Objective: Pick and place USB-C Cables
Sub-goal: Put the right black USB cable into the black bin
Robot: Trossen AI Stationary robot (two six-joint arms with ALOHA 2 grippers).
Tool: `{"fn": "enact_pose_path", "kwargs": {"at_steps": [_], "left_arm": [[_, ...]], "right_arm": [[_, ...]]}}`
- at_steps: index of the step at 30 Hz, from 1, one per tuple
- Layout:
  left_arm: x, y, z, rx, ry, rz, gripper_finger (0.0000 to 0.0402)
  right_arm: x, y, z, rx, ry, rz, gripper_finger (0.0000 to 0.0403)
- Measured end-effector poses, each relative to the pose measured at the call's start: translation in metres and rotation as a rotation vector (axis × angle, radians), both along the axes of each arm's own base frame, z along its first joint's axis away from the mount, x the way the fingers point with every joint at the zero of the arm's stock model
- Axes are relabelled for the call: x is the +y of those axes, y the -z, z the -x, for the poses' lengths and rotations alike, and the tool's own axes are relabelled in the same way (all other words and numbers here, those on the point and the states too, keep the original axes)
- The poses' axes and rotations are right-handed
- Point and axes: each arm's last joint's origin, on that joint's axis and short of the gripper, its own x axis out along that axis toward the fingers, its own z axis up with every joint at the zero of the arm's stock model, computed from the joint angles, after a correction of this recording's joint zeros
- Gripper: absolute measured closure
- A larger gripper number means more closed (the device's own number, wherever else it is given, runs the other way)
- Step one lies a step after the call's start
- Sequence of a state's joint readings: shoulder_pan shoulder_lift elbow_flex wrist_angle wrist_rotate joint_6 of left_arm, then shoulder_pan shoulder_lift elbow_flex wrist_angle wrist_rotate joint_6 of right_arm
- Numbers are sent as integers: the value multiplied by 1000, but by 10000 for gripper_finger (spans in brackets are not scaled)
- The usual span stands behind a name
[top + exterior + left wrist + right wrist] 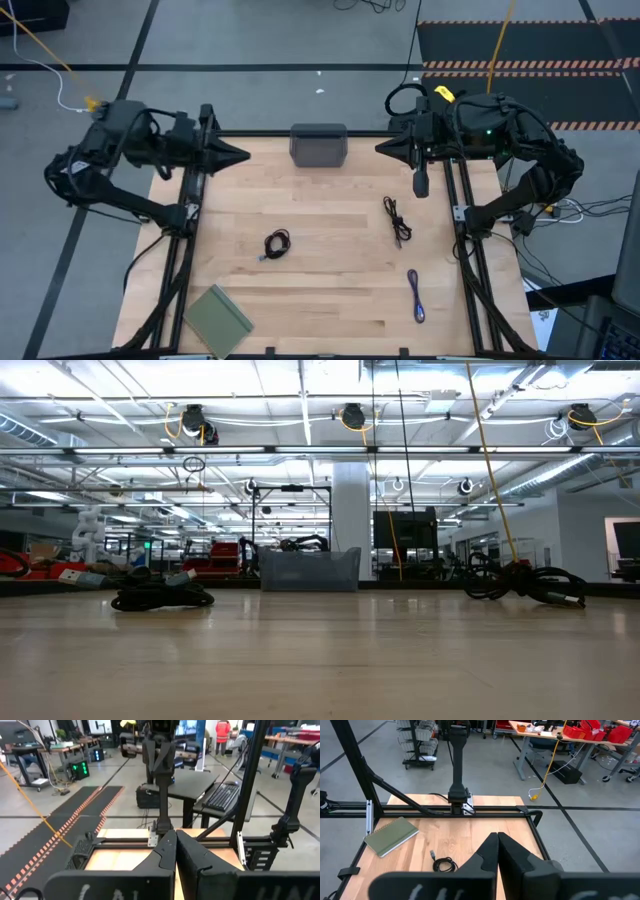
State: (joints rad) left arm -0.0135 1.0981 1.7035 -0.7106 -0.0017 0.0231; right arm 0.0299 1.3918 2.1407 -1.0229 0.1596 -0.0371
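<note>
three usb-c cables lie unlabelled; left tool and right tool clenched, empty.

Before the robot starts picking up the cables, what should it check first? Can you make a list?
1. All three cables in sight: coiled black cable, loose black cable, purple-blue cable. Ok.
2. Cables lie apart from each other. Ok.
3. Grey tray at the table's far edge, nothing seen in it. Ok.
4. Left gripper ready to grab: shut, needs opening. Not ok.
5. Right gripper ready to grab: shut too. Not ok.
6. Green pad is clear of the cables. Ok.
</note>
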Motion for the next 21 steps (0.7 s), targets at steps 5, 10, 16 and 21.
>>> {"fn": "enact_pose_path", "kwargs": {"at_steps": [5,10,16,21], "left_arm": [[0,3,-9,19,0,0,396],[0,3,-10,21,-1,5,396],[0,3,-9,19,-1,5,396],[0,3,-9,18,-1,5,396]], "right_arm": [[0,0,0,-8,19,-57,403],[0,0,0,-20,50,-144,403],[0,4,-3,-28,172,-447,403],[2,21,-9,108,252,-658,403]]}}
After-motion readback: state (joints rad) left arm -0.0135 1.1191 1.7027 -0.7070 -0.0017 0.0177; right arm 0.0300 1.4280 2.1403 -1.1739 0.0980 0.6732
